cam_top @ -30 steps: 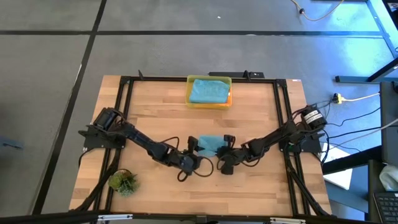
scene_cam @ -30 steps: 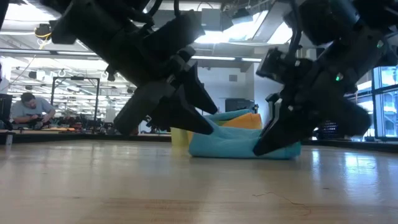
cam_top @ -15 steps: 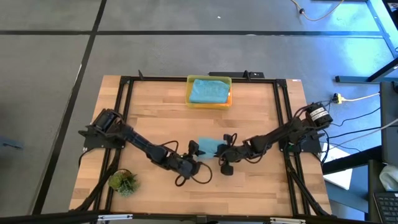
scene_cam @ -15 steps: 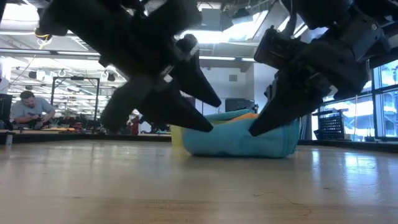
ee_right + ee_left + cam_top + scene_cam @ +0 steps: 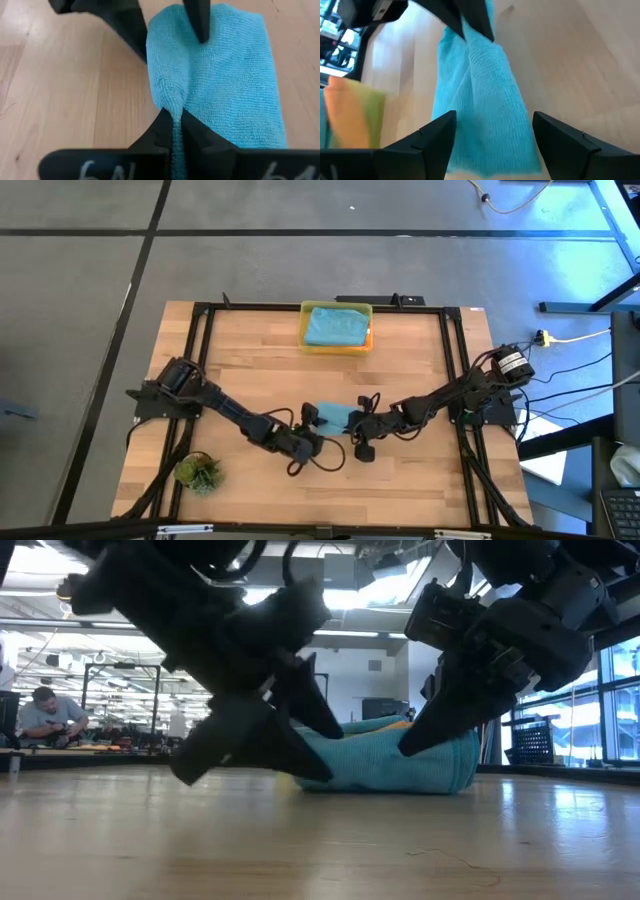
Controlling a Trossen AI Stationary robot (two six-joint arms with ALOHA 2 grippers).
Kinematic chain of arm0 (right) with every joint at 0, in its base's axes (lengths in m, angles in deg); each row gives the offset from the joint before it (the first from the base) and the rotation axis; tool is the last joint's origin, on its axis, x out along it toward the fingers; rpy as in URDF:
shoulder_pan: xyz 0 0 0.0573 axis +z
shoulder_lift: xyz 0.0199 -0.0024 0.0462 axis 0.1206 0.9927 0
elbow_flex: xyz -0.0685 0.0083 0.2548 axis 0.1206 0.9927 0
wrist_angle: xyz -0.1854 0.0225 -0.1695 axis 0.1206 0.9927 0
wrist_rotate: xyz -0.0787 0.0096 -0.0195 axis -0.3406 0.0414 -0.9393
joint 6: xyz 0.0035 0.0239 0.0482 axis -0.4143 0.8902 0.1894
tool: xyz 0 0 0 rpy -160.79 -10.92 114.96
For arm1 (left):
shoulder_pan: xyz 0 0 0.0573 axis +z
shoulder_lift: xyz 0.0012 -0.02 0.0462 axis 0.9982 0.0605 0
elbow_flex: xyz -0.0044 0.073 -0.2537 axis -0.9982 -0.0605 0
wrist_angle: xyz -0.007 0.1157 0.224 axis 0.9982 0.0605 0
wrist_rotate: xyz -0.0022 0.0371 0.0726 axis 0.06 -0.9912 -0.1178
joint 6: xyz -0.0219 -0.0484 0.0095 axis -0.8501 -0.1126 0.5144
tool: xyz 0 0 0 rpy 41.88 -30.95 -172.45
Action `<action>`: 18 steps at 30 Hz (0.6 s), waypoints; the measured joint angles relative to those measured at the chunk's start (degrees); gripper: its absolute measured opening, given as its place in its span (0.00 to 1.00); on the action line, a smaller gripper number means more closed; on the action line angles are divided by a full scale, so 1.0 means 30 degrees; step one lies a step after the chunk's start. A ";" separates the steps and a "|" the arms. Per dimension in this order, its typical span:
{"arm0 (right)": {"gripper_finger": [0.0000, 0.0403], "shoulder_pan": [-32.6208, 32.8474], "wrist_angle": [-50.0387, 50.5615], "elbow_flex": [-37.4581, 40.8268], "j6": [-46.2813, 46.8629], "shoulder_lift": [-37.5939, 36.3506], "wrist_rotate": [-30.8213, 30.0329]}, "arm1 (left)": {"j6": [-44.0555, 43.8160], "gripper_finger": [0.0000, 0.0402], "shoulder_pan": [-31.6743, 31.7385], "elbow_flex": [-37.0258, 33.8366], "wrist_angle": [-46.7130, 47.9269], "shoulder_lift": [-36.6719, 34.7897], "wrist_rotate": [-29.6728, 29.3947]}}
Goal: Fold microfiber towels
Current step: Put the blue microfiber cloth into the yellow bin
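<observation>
The left gripper (image 5: 312,436) sits low near the table's middle, its fingers (image 5: 427,145) spread wide on either side of the teal towel (image 5: 336,417) and closing on nothing. That towel lies in a narrow folded strip on the bare wood between the two arms, its pile soft and ribbed in the wrist views. I would judge it light and limp with a grippy nap rather than a slippery one — it should drape and bunch instead of holding a crease, and nothing about it is fragile. The safest hold is a thin pinch at an edge or corner, since a grab mid-panel would gather several layers at once.

On the towel's other side the right gripper (image 5: 360,430) is clamped tight on a raised ridge of the cloth at one end of the strip, the fabric tenting up into its fingertips (image 5: 167,131).

Farther back, against the far edge of the table, the yellow bin (image 5: 337,343) holds another teal towel (image 5: 335,326) lying flat on top — a sliver of orange cloth (image 5: 369,332) shows at the bin's right side
</observation>
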 joint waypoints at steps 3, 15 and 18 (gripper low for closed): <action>0.03 0.0000 -0.0058 -0.0007 0.0011 -0.0004 0.0160 | 0.0085 0.64 0.0237 0.0040 -0.0286 0.0542 0.0431; 0.03 -0.0022 -0.0179 -0.0029 -0.0073 -0.0018 0.0682 | 0.0663 0.47 -0.0113 0.0066 -0.0894 0.1023 -0.0600; 0.07 -0.0022 -0.0186 -0.0029 -0.0086 -0.0018 0.1042 | 0.0405 0.31 -0.0111 0.0052 -0.0855 0.1023 -0.0638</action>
